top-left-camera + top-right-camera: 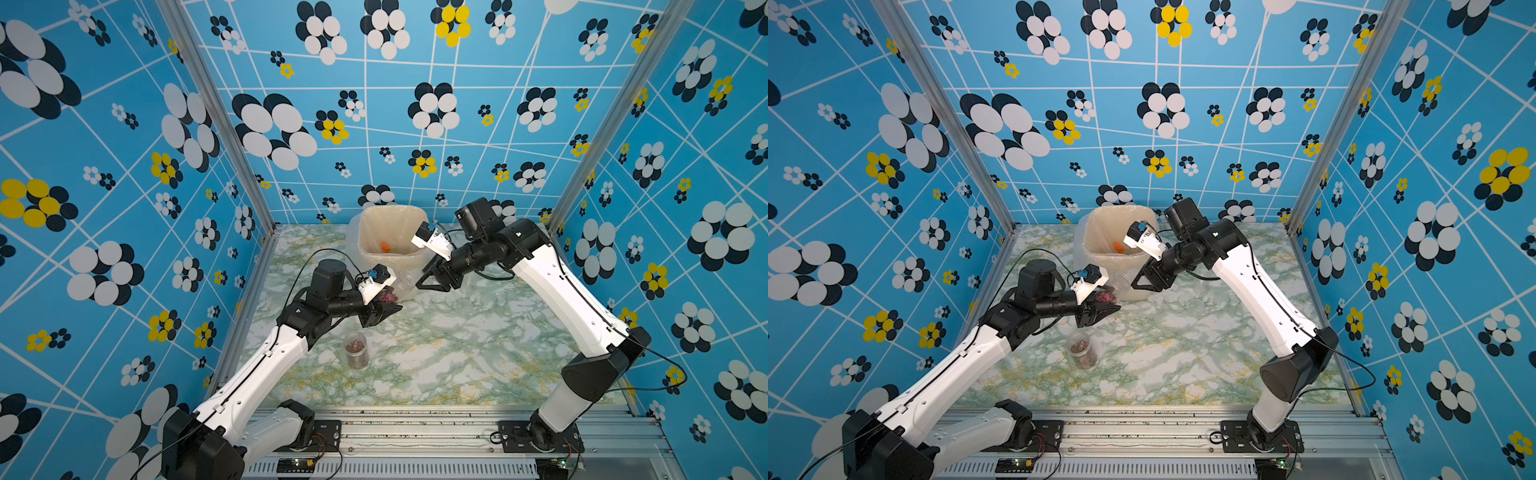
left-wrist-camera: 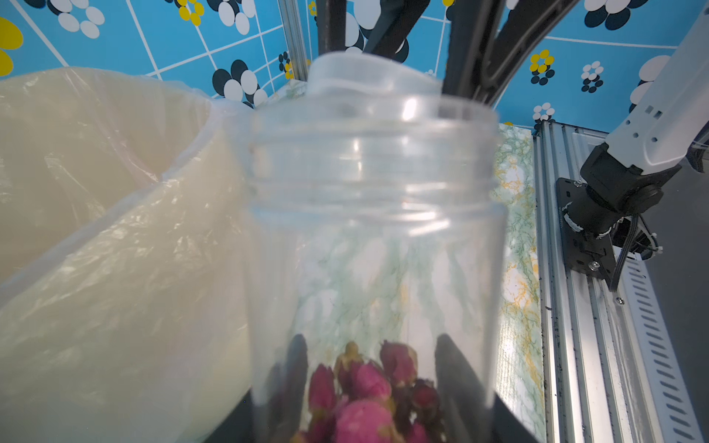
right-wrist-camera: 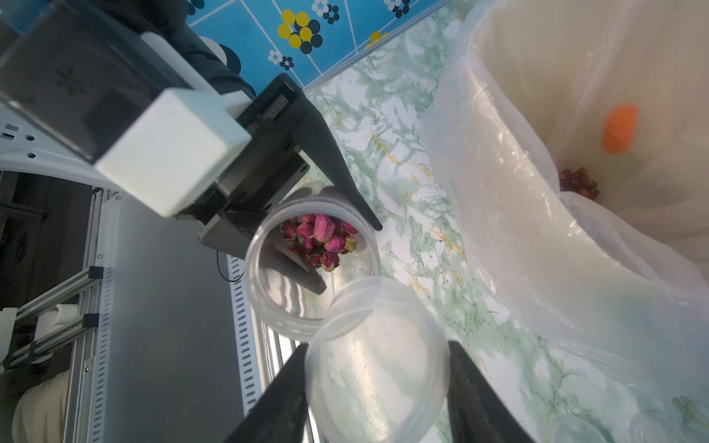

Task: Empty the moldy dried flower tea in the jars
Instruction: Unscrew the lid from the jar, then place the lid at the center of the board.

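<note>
Jar lidless and tipped, long axis lower left to upper right in both top views. Its mouth points at the bin, upper centre, and the tea buds sit at the base end. Clamped in left pincer; right pincer clamped on lid just off the mouth. A second jar stands lower centre. Green-marbled worktop, blue flower-print walls.

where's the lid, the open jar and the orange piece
lid (image 3: pixel 378 364): right wrist view, its flat clear face
open jar (image 2: pixel 368 172): left wrist view, threaded neck
orange piece (image 3: pixel 619 128): right wrist view, its upper right
</note>
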